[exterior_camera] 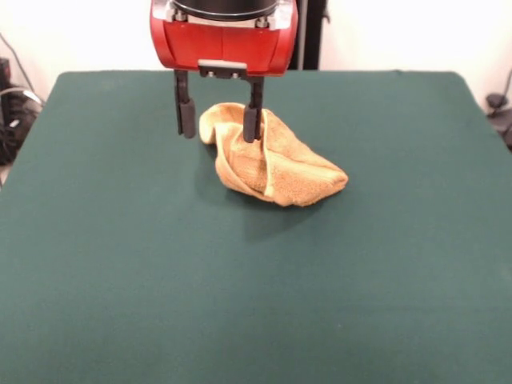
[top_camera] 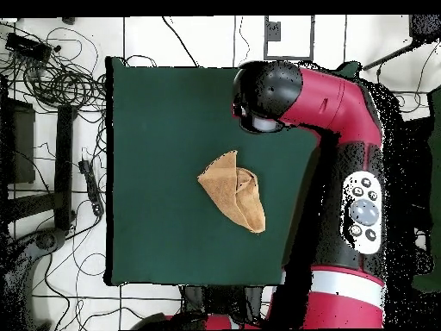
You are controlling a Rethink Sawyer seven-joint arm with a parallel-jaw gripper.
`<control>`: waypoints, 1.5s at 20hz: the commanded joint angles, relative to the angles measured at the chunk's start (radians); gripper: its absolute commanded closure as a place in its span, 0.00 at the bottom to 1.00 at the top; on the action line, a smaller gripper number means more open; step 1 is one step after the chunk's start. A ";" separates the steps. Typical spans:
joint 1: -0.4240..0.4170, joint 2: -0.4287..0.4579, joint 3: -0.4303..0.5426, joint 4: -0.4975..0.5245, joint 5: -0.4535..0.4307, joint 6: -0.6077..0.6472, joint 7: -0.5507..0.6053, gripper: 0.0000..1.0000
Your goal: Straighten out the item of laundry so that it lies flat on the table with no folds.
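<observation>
While hidden under the arm overhead, from the front the pincer (exterior_camera: 220,122) spread wide, one finger in front of the crumpled towel (exterior_camera: 272,160).

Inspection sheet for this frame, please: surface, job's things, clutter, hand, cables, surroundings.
Surface: table, dark green cloth top, bare apart from the towel.
Job's things: towel, golden yellow-orange, crumpled and folded over itself, not flat.
Clutter: nothing seen on the table.
Hand: hand open, one finger beside the towel, the other in front of its top fold; contact unclear.
Cables: cables tangled on the floor beside the table.
Surroundings: pale tiled floor; the red arm overhangs one table edge.
</observation>
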 commanded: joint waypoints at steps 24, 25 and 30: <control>0.084 0.031 0.069 0.108 0.029 0.007 0.162 0.00; 0.085 0.033 0.070 0.103 0.031 0.007 0.166 0.00; 0.087 0.031 0.070 0.112 0.032 -0.004 0.167 0.00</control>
